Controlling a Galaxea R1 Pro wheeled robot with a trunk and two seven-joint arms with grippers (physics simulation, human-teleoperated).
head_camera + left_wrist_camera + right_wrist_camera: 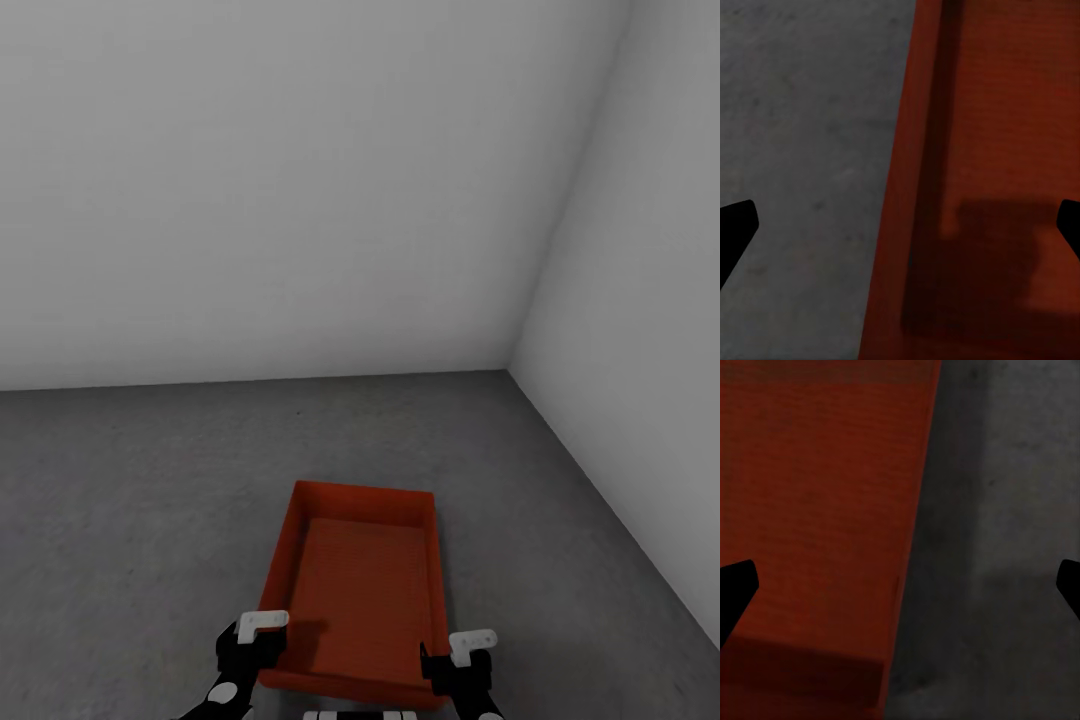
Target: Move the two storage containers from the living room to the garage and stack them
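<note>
One orange-red open-top storage container [365, 590] sits empty on the dark grey concrete floor [130, 500] of the garage, just in front of me. My left gripper [255, 640] hangs open over the container's near left corner. In the left wrist view, the left gripper [900, 225] straddles the side wall of the container [990, 150], with floor [802, 135] on the outer side. My right gripper [460, 655] is open at the near right corner. In the right wrist view, the right gripper [900, 585] spans the other wall of the container [817, 510] and the floor [1005, 510].
A plain grey-white back wall [250, 200] meets a side wall [640, 300] in a corner at the right. Bare concrete stretches to the left of and beyond the container.
</note>
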